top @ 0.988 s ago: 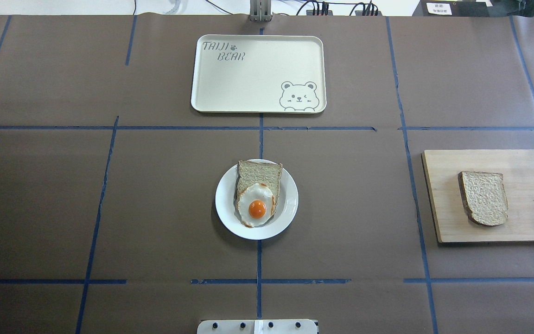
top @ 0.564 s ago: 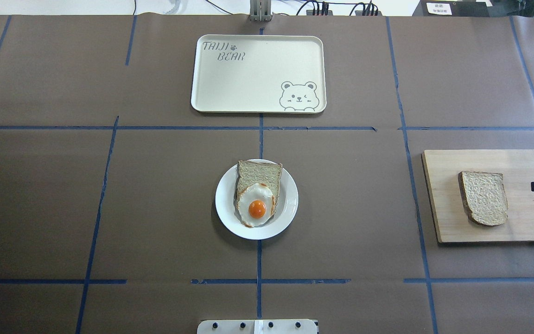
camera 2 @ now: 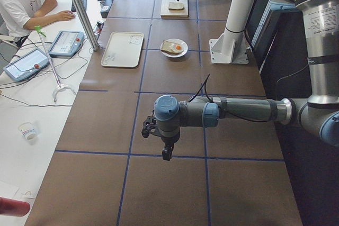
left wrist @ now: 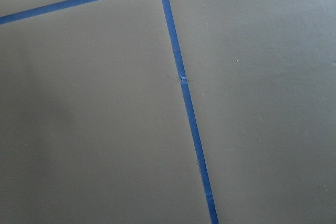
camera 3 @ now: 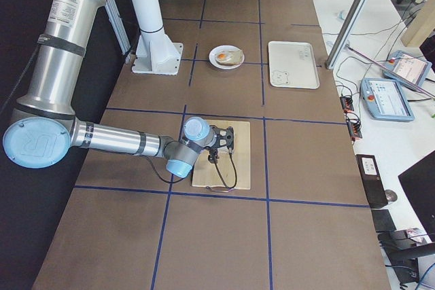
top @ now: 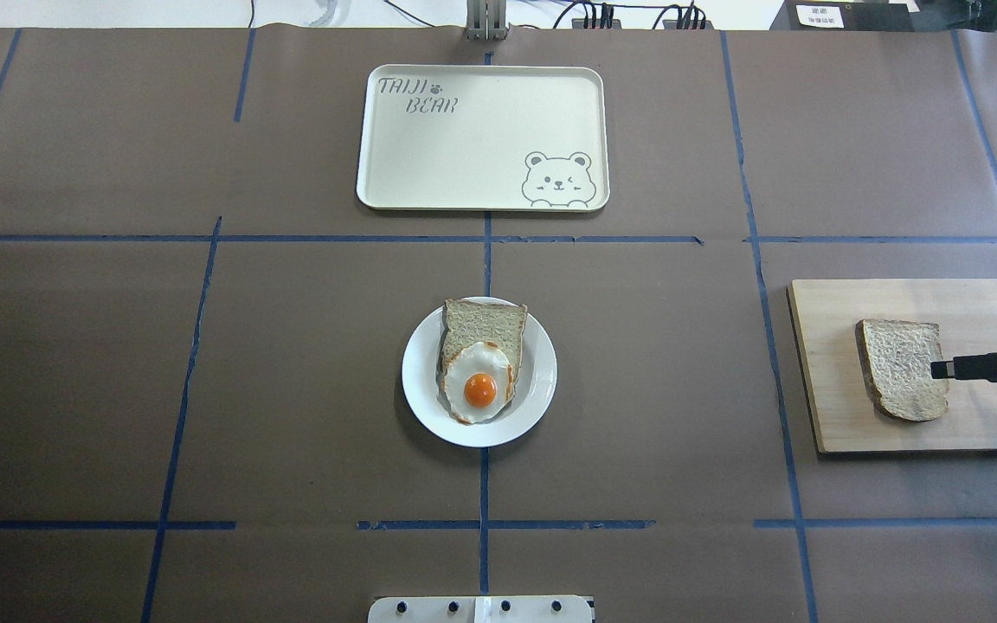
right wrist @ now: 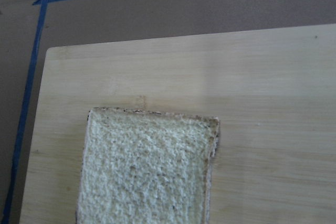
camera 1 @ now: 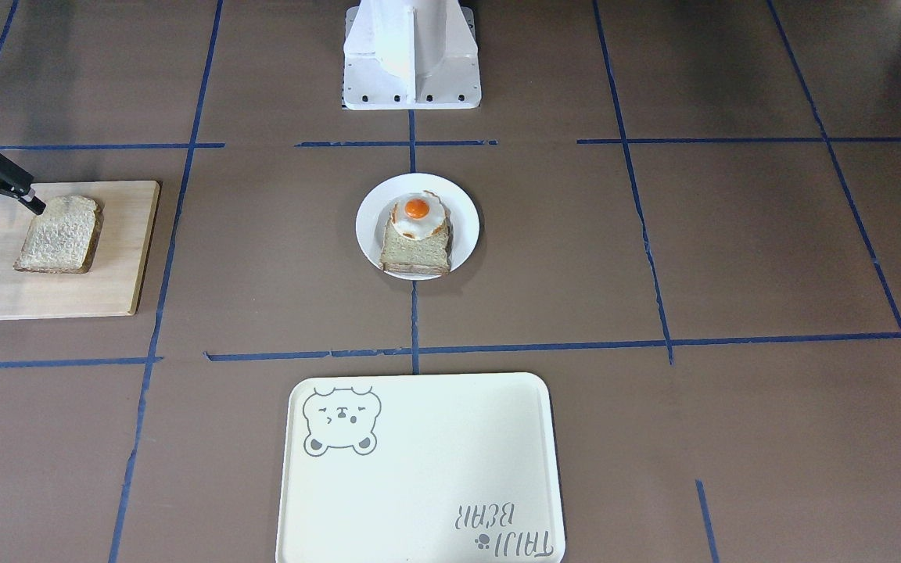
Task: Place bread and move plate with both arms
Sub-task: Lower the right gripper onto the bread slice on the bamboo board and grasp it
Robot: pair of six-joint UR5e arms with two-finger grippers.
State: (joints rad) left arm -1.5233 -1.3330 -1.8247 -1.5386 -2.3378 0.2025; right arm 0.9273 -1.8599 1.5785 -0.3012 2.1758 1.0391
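Both steps are pending: the right gripper [camera 1: 14, 215], fingers spread, is hovering by the bread [top: 901, 368] lying on the wooden board [top: 983, 303], well apart from the plate [top: 542, 372]; a descent onto its crust is looking due next; the left gripper [camera 2: 166, 152] is open.

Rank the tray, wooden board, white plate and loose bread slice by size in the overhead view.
1. Wooden board and bear tray: close, and the tray lies farther off, so unranked.
2. White plate.
3. Bread slice.
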